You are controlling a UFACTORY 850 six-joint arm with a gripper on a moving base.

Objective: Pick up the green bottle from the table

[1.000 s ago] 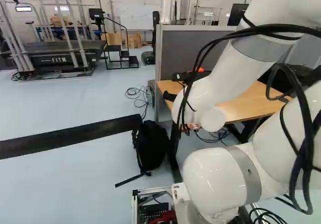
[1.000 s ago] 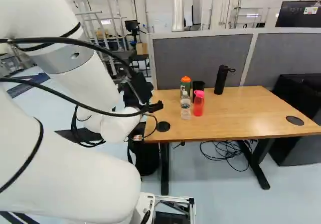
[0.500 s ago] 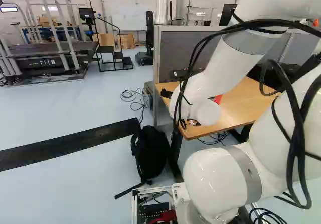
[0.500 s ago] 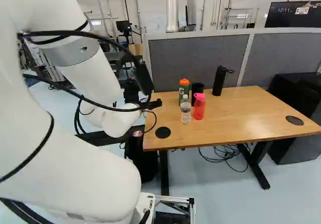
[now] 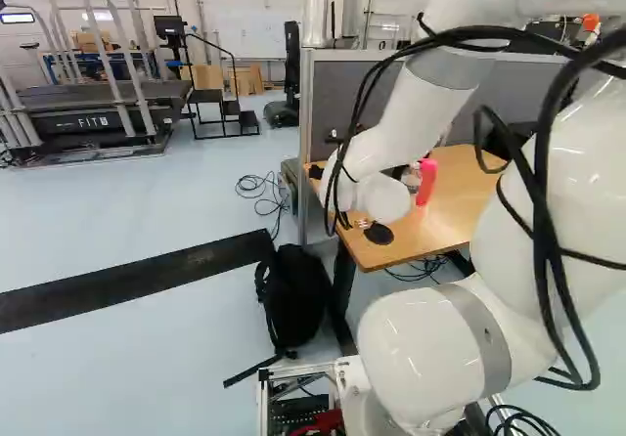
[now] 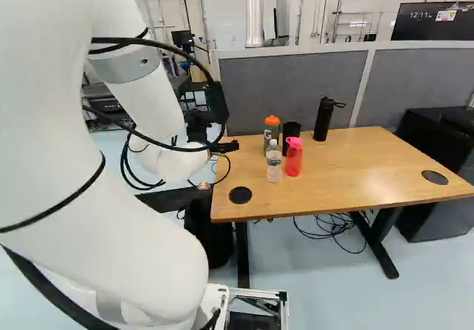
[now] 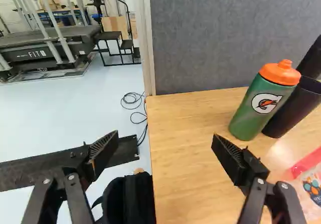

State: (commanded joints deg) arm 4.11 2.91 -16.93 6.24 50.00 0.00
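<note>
Green with an orange lid, the sports squeeze bottle (image 6: 272, 135) stands upright a little right of centre in the right base view, near the far edge of the wooden table (image 6: 370, 167). In the wrist view it is ahead of the gripper (image 7: 166, 146) and off to one side, past the finger over the tabletop. The jaws are spread, with nothing between them; the other finger hangs out past the table's end, over the floor.

I'd expect plastic that gives a little under pressure, smooth enough to slip, unlikely to break; its weight depends on the fill, which I cannot tell. The plain body below the lid, around mid-height, looks the best hold.

Room is tight on one side: the black tumbler (image 6: 291, 132) is just beside it, and the clear water bottle (image 6: 274, 161) and pink bottle (image 6: 293, 157) crowd the near side. The grey partition (image 6: 292, 86) closes off the back. Bare wood towards the table's left end offers the easier way in.
</note>
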